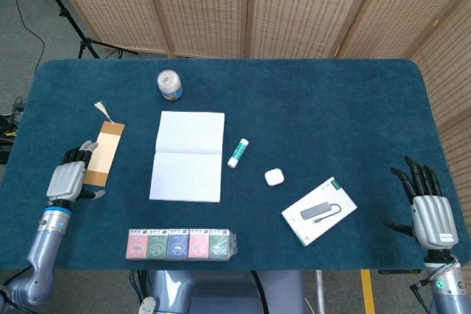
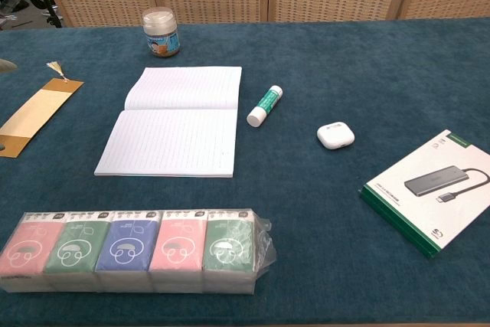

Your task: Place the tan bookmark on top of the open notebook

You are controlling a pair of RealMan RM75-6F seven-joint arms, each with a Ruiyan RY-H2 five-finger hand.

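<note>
Left hand (image 1: pixel 68 179) hangs at the near end of the tan bookmark (image 1: pixel 105 149), fingers loosely apart and holding nothing, its fingertips at the card's left long edge; the bookmark lies flat just left of the open notebook (image 1: pixel 188 156), so pinching that near edge and lifting cleanly should serve best. Right hand (image 1: pixel 430 218) waits spread and empty, well right of the notebook, past the boxed USB hub (image 1: pixel 319 210). Nothing blocks the short path; the jar (image 1: pixel 170 84), glue stick (image 1: pixel 238 153) and tissue packs (image 1: pixel 181 243) ring the notebook clear of it.
</note>
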